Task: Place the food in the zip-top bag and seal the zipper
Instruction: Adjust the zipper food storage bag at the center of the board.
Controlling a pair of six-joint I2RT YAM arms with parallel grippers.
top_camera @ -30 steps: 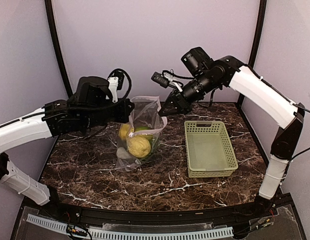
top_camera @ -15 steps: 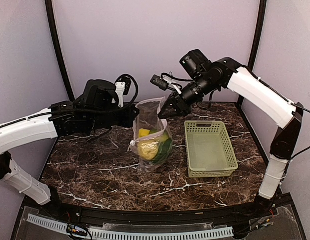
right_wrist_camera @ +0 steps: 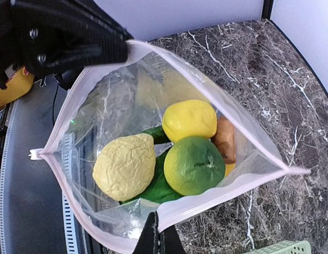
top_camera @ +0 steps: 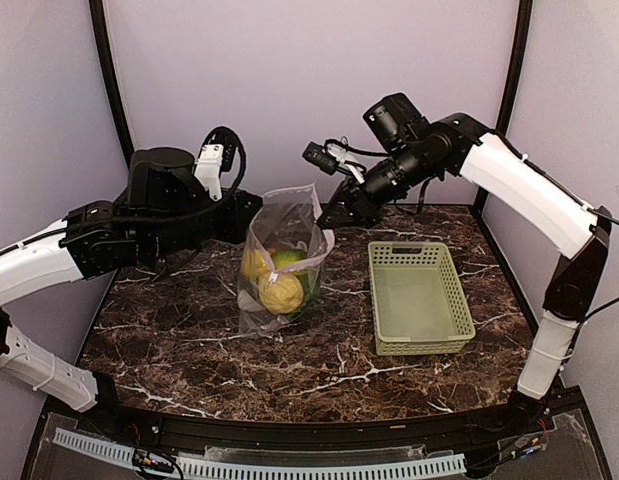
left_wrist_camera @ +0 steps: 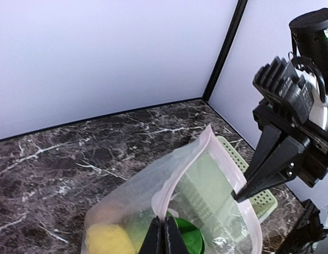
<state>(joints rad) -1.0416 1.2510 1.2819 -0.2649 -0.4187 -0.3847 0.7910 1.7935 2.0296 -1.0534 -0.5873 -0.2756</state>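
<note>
Shown: one zip-top bag (right_wrist_camera: pixel 100 100); one lemon (right_wrist_camera: pixel 189 119); one lime (right_wrist_camera: pixel 194 165); one wrinkled pale-yellow lump (right_wrist_camera: pixel 124 166); one tan lump (right_wrist_camera: pixel 225 138); dark green leafy pieces (right_wrist_camera: pixel 153 190), count unclear; one light green basket (top_camera: pixel 407 247); two grippers, left gripper (left_wrist_camera: pixel 164 235) and right gripper (right_wrist_camera: pixel 159 235).

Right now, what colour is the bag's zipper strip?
The zipper is pale pink, clearest in the right wrist view.
</note>
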